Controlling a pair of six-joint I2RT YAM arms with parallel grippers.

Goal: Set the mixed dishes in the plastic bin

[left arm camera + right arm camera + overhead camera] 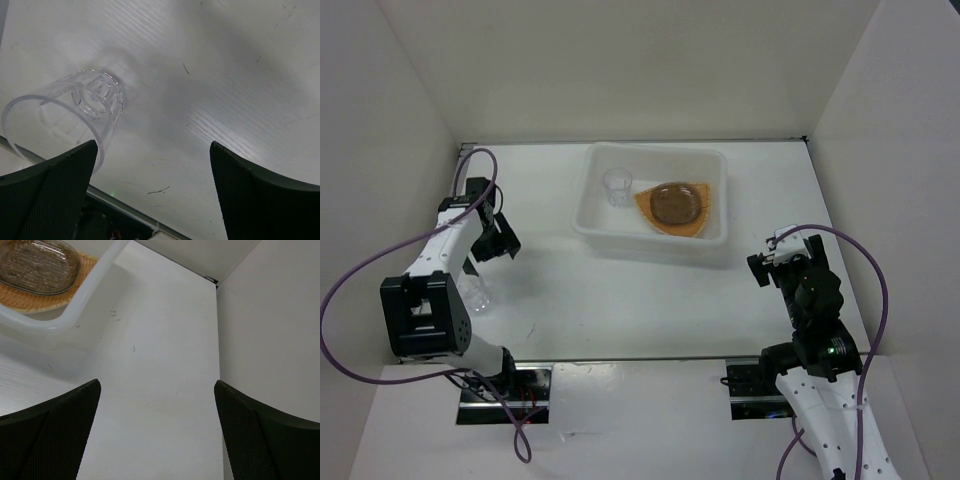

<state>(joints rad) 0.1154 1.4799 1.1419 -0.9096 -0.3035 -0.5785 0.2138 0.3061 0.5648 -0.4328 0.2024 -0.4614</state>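
The plastic bin stands at the middle back of the table. In it are a clear cup and the orange plate with a grey-brown saucer lying on it. A second clear cup stands upright on the table at the left. In the left wrist view this cup is just off my left finger. My left gripper is open and empty above the table. My right gripper is open and empty, right of the bin's corner.
White walls close in the table on the left, back and right; the right wall is close beside my right gripper. The table's near edge with a metal rail lies just below my left gripper. Purple cables loop from both arms.
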